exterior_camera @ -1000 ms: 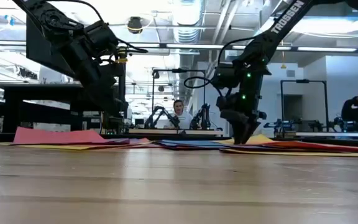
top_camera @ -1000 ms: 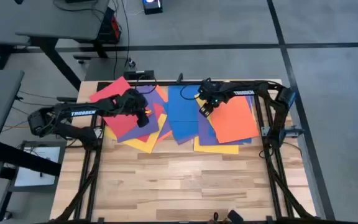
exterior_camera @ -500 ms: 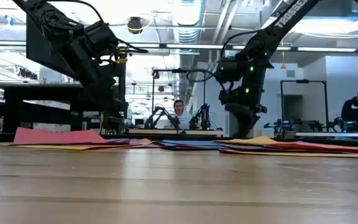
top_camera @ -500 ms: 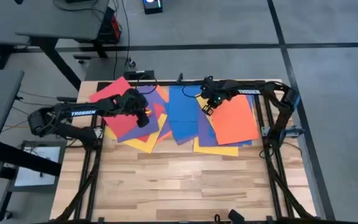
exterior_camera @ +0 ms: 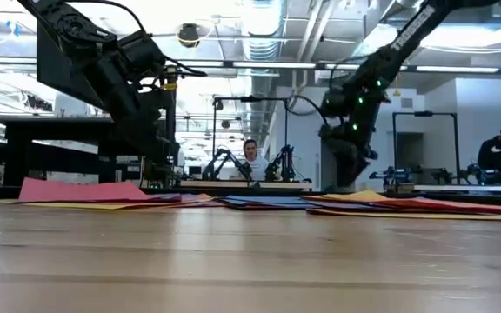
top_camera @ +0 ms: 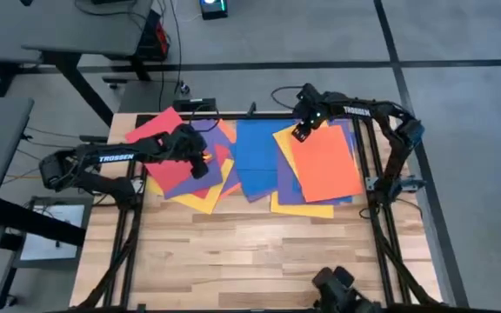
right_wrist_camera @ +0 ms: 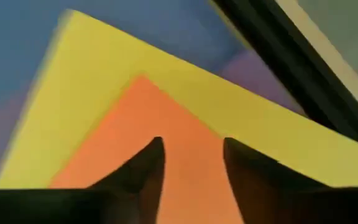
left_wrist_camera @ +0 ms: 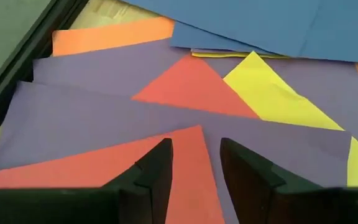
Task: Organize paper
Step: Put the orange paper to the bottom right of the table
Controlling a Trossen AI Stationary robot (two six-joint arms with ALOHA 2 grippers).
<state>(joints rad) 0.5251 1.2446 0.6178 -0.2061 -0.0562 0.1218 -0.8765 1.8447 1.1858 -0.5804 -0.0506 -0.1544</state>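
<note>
Paper (top_camera: 250,161): I see coloured sheets fanned, overlapping, across the table's (top_camera: 259,252) far half.

Right gripper (top_camera: 301,132): I have it over the far corner of the orange sheet (top_camera: 324,165), which lies on a yellow one; fingers (right_wrist_camera: 143,168) parted, nothing between.

Left gripper (top_camera: 200,162): low over the red and purple sheets at left; fingers (left_wrist_camera: 157,171) apart, a red sheet (left_wrist_camera: 104,177) beneath, none gripped.

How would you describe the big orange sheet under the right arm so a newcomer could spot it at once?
Start at the wooden table and go to the spread of coloured paper sheets along its far edge. On the right side of that spread, just beneath the right gripper, lies the large rectangular orange paper sheet. Unlike its blue, purple and yellow neighbours, it lies on top of them, almost wholly uncovered.
</note>
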